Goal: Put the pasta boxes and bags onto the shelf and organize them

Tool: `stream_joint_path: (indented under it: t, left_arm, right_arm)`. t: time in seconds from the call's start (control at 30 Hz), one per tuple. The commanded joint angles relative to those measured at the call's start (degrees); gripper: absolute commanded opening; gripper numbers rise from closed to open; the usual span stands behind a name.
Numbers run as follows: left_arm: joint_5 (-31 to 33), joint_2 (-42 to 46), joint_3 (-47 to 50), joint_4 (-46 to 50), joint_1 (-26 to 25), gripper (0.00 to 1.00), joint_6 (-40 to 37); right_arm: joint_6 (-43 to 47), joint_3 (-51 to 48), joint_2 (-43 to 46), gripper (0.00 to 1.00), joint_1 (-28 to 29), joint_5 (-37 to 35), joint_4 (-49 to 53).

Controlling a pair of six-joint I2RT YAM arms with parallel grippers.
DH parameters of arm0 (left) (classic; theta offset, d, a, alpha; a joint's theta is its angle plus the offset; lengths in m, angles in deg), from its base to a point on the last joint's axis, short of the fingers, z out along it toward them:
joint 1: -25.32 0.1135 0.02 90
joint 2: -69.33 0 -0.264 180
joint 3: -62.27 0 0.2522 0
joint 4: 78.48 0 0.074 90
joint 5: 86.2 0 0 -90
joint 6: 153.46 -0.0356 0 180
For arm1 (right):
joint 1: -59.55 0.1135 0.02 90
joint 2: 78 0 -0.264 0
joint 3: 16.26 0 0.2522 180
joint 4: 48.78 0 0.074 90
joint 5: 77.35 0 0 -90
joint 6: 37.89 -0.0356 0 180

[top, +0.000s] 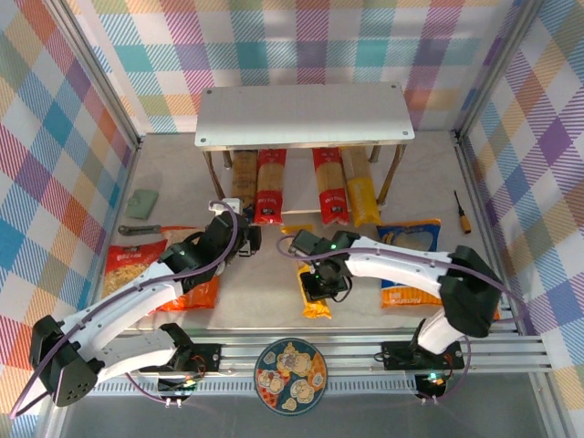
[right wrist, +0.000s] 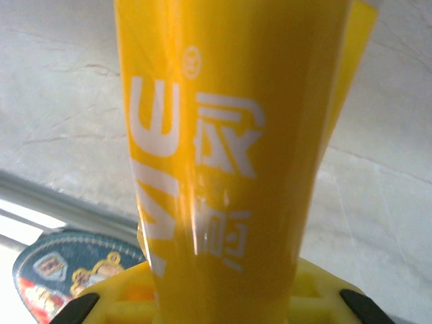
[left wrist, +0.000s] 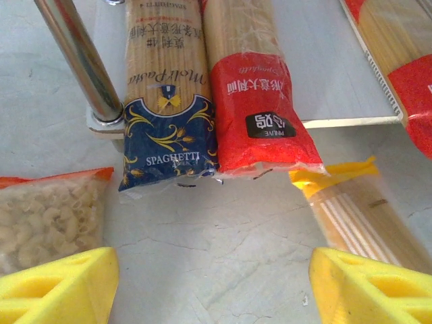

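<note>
My right claw [top: 321, 281] grips the yellow spaghetti pack [right wrist: 223, 169], left claw [left wrist: 216, 283] standing open; next I'd lift it into the gap under the shelf [top: 304, 114].

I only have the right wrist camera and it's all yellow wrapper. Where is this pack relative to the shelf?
Observer: The yellow pack is out in front of the shelf, toward the near edge, with the right gripper shut on it.
Operator: What's lying under the shelf?
Observer: Four long packs in a row: tan pack, left red pack, right red pack, second yellow pack. There is a gap in the middle.
Operator: Is the left arm in the way?
Observer: The left gripper is open by the tan pack's near end, left of that gap.
</note>
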State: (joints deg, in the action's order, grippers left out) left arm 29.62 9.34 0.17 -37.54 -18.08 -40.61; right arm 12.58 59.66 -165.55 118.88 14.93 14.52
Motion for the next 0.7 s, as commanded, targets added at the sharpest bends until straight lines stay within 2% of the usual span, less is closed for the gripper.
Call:
stream_joint_path:
  t: [0.0,0.33,0.5,0.67]
  left_arm:
    - [0.5,-0.93,-1.74,1.87,-0.26,0.74,-1.01]
    - [0.06,-1.75,-3.13,2.24,-0.27,0.74,-1.07]
    - [0.08,-1.72,-3.17,2.67,-0.23,0.74,-1.08]
    - [-0.42,-1.72,-3.12,2.88,-0.28,0.74,-0.9]
  right_arm:
    - [2.11,0.92,5.7,0.0,0.42,0.0,1.51]
    - [2.39,3.4,14.07,0.0,-0.56,-0.56,2.17]
    - [2.79,4.86,12.93,0.0,-3.72,-1.96,-0.77]
    - [6.52,8.72,7.6,0.0,-10.61,-2.6,-5.02]
